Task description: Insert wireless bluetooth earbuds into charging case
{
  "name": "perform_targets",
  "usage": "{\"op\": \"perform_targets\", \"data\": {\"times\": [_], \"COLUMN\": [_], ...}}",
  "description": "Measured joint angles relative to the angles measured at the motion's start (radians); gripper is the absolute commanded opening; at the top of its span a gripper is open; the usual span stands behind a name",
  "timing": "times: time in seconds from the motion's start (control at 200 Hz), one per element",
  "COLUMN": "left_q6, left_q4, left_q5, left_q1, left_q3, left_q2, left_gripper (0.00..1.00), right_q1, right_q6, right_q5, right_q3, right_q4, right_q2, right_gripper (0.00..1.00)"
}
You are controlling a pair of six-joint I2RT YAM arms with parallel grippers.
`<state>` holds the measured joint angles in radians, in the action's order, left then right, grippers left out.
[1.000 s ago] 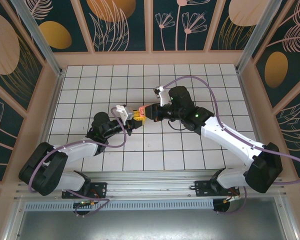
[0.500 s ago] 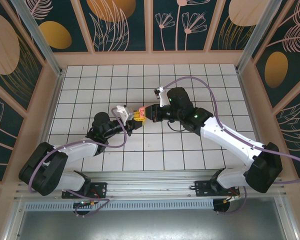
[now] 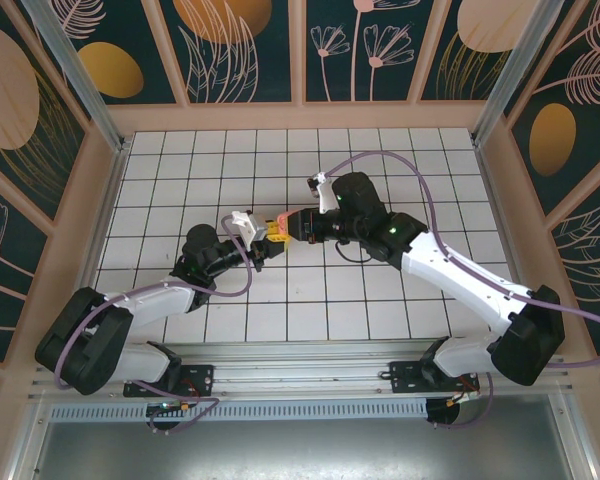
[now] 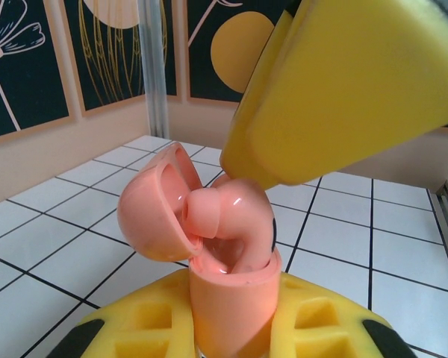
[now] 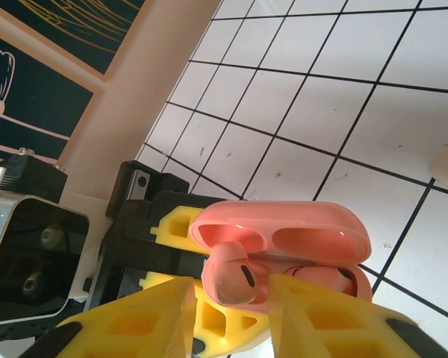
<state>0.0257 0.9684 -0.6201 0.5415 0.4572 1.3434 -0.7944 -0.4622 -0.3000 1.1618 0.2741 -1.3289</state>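
The left gripper clamps the case, lid open. The earbud stands half-seated between the right gripper's fingers; I cannot tell whether they grip it. A crooked retreat could drag it out.

Right fingers now slightly wider apart
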Motion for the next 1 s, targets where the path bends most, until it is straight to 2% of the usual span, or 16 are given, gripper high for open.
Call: {"op": "perform_targets", "data": {"times": [0.37, 1.001], "left_q6": [-0.008, -0.012], "left_q4": [0.0, -0.011], "left_q5": [0.0, 0.008], "left_q1": [0.0, -0.001], "left_q3": [0.0, 0.0], "left_q2": [-0.001, -0.001], "left_gripper": [0.0, 0.0], "right_q1": [-0.001, -0.025], "right_q6": [0.038, 0.064], "right_q5": [0.023, 0.063], "right_q3": [0.057, 0.105], "right_q4": [0.049, 0.108], "right_q2": [-0.009, -0.076], "right_gripper": [0.42, 0.35]}}
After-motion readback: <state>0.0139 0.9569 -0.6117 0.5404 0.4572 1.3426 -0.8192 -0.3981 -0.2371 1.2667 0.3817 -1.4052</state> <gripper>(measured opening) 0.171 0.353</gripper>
